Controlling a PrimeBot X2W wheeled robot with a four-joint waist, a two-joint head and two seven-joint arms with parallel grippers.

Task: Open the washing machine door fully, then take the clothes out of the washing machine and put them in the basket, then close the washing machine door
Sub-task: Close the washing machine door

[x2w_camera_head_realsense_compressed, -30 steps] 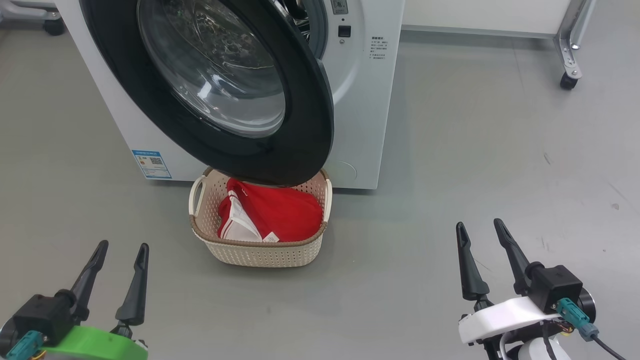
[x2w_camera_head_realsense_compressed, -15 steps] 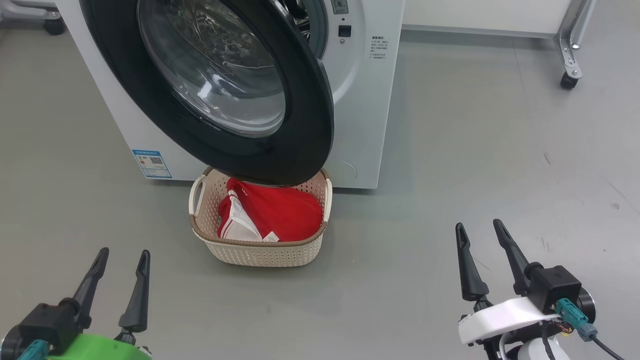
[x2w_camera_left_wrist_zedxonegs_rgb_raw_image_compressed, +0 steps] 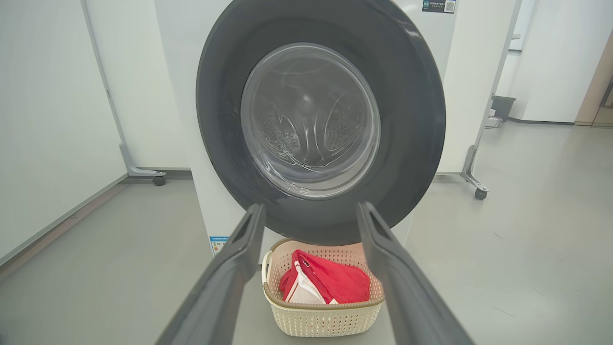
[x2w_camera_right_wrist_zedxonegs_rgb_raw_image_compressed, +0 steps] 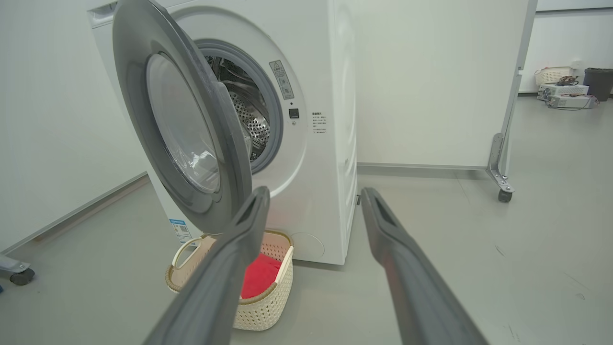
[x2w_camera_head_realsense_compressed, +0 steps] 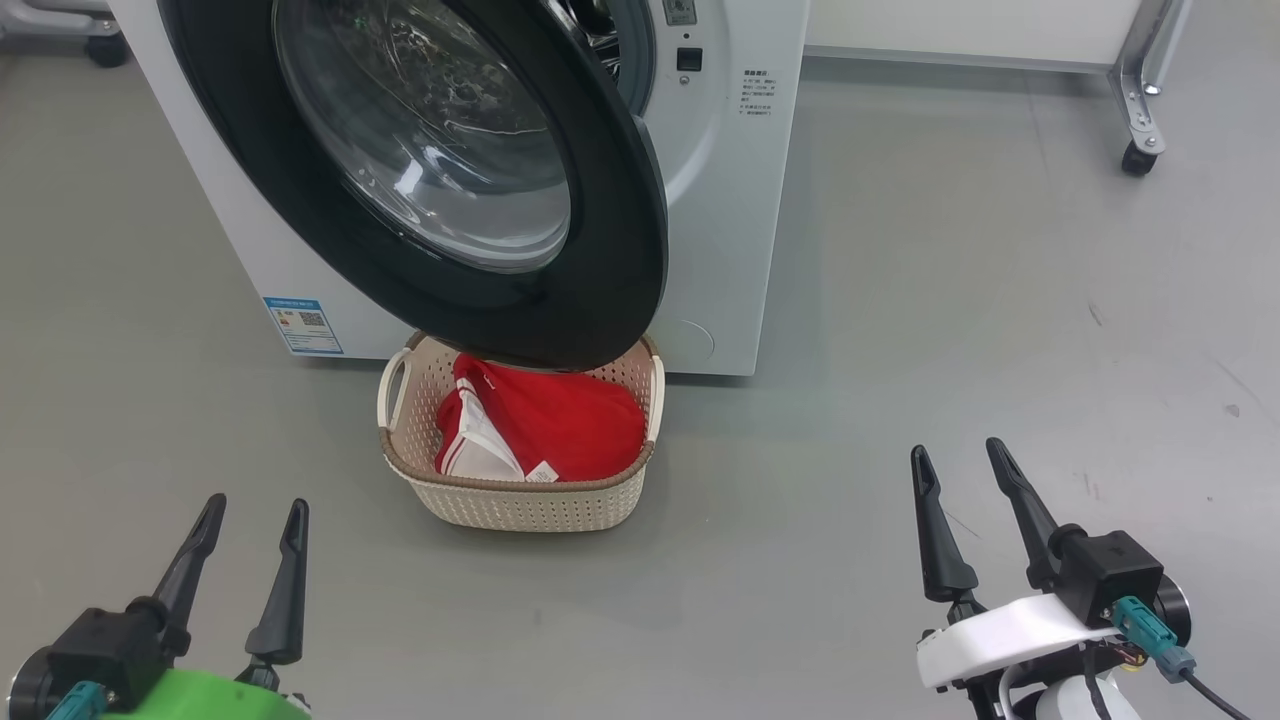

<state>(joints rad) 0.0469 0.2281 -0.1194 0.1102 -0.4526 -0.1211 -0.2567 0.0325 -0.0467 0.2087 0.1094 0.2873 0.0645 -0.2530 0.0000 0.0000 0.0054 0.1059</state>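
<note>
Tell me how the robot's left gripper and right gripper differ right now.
The left gripper has a green base; the right gripper has a white one. The left gripper faces the washing machine door squarely, while the right gripper looks past the door's edge into the drum. Both are open, hold nothing, and touch neither door nor basket.

Pretty sure this is a lab or test hall, not a home laundry room. The washing machine [x2w_camera_right_wrist_zedxonegs_rgb_raw_image_compressed: 342, 143] stands out in the open on a bare grey floor [x2w_camera_right_wrist_zedxonegs_rgb_raw_image_compressed: 455, 268]. Behind it are plain white partition panels [x2w_camera_right_wrist_zedxonegs_rgb_raw_image_compressed: 431, 81] on metal legs, with a castor [x2w_camera_right_wrist_zedxonegs_rgb_raw_image_compressed: 504, 195] to its right and a second castor [x2w_camera_left_wrist_zedxonegs_rgb_raw_image_compressed: 159, 180] to its left. Well off to the machine's right, electronics boxes [x2w_camera_right_wrist_zedxonegs_rgb_raw_image_compressed: 565, 89], a pale storage basket [x2w_camera_right_wrist_zedxonegs_rgb_raw_image_compressed: 550, 75] and a dark bin [x2w_camera_right_wrist_zedxonegs_rgb_raw_image_compressed: 597, 79] sit by the far wall.
</note>
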